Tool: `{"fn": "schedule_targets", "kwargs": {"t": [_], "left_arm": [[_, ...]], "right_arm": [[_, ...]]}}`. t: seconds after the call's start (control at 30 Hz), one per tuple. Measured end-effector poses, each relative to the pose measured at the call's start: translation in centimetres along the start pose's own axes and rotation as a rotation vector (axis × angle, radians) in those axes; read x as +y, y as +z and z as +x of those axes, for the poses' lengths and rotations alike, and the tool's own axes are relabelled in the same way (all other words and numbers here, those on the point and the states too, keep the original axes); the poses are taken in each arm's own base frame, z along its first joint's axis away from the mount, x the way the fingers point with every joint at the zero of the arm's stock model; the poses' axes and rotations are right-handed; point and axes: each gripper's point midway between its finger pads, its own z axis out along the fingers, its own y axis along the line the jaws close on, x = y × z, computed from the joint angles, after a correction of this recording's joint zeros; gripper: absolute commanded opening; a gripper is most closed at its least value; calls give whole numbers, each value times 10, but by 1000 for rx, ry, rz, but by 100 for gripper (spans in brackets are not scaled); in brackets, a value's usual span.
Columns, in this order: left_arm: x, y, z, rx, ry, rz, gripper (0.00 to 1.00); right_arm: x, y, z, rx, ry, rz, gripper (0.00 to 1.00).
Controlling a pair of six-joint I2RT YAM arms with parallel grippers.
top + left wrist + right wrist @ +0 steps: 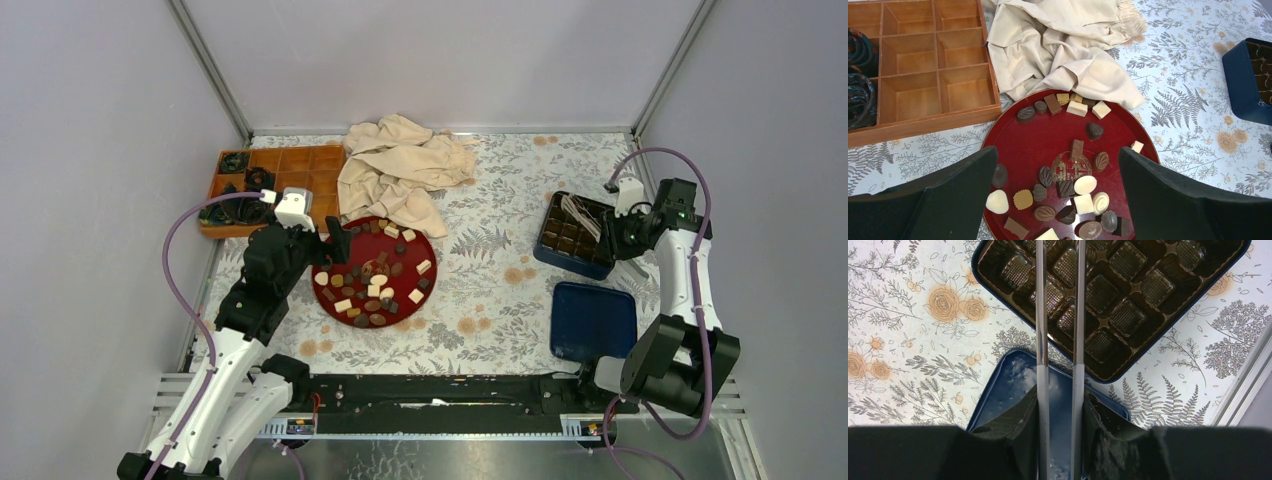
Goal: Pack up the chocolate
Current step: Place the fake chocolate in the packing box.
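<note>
Chocolate [375, 280] in dark, light brown and cream pieces lies scattered over a red plate [405, 315] left of the bench's [480, 300] middle in the top view. The left gripper [335, 250] hangs over the plate's left rim, and the right gripper [625, 235] sits by the right edge beside a navy box [548, 255]. Thin tweezers [578, 215] reach out from it over the box, and the blue lid [593, 320] lies nearer the front edge. A beige cloth [400, 170] is bunched at the far edge and a wooden organiser [300, 165] fills the far left corner. From the left wrist, the left gripper [1058, 155] stands spread wide. Its fingers [958, 200] are apart on either side of the plate [1048, 132] and hold nothing, above the chocolate [1083, 185]. The cloth [1063, 45] overlaps the plate's far rim. From the right wrist, the right gripper [1060, 410] is pressed onto the two blades of the tweezers [1042, 315]. These run out over the box's [1125, 317] brown moulded tray, with their tips out of frame. The lid [1013, 385] lies below.
</note>
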Motion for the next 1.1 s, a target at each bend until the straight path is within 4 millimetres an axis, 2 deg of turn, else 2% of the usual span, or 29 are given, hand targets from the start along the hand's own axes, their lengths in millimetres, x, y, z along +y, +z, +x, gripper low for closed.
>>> {"fn": "schedule_targets", "kwargs": {"t": [0.5,1.1], "left_arm": [[0,0,0,0,0,2,98],[-1,0,0,0,0,3,98]], "right_arm": [[4,14,9,45,35,-59,11],[2,20,13,67,47,-68,34]]}}
